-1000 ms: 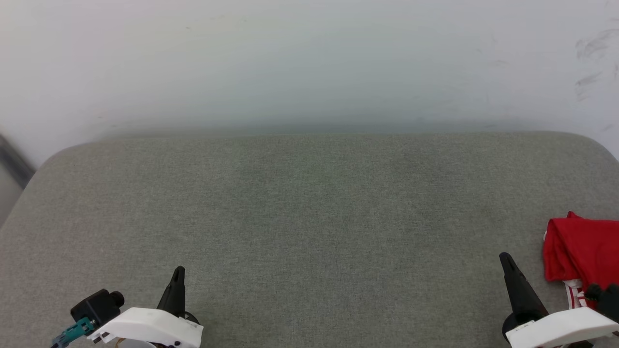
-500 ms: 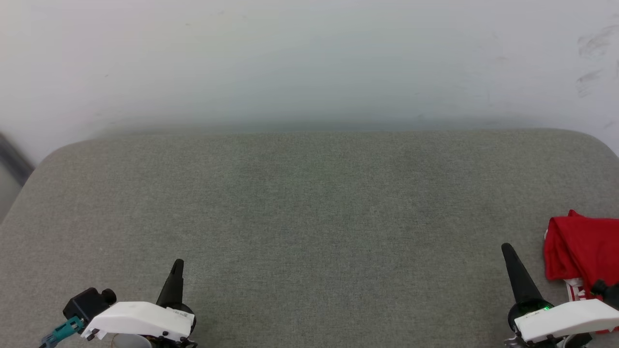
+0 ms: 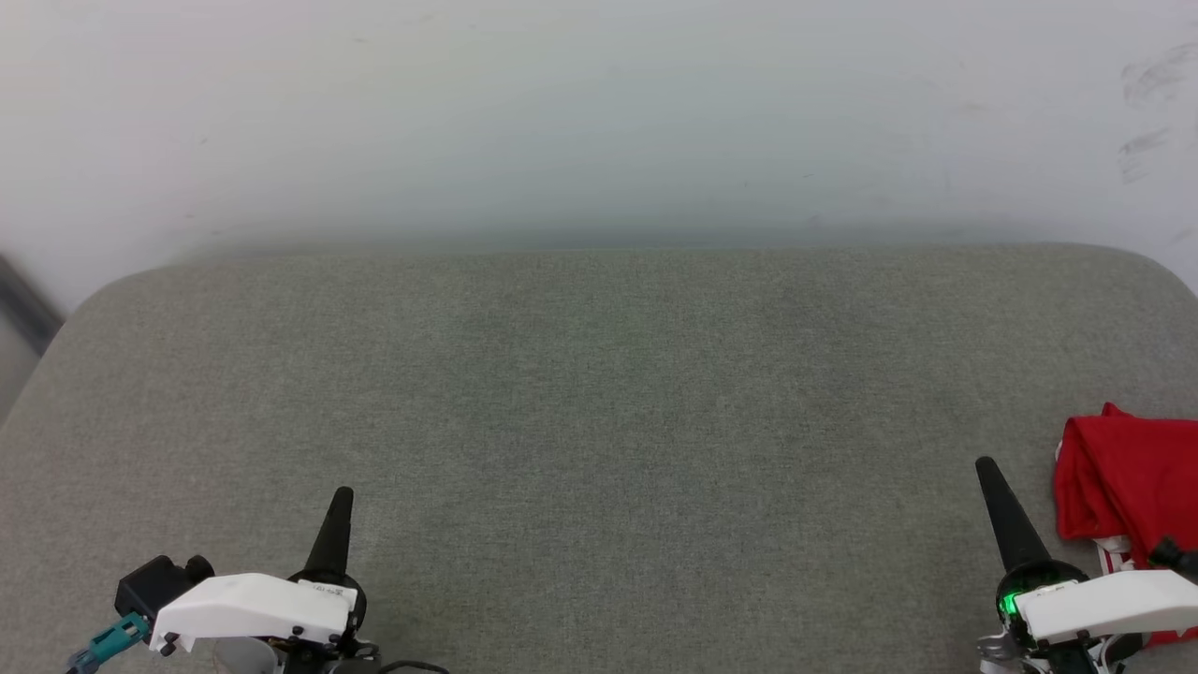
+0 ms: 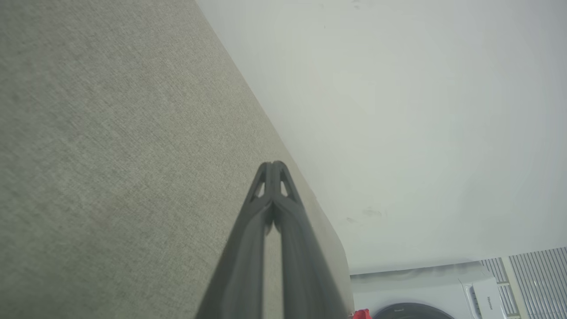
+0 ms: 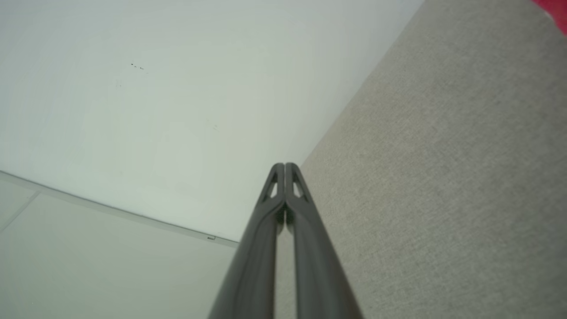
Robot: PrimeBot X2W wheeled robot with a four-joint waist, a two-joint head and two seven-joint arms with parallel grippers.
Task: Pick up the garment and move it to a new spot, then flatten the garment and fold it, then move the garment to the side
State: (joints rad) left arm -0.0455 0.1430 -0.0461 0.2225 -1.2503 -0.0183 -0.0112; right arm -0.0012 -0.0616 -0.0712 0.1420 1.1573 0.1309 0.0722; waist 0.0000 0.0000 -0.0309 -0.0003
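l gripper [image 3: 342,493], r gripper [image 3: 983,463] tips together, garment [image 3: 1123,487] beside r one, grey cushion [image 3: 599,393], wall [image 3: 599,112] behind

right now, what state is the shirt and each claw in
garment: rumpled heap at the right of the grey cushion, not held
left claw: shut, empty, over the cushion
right claw: shut, empty, just left of the garment, apart from it
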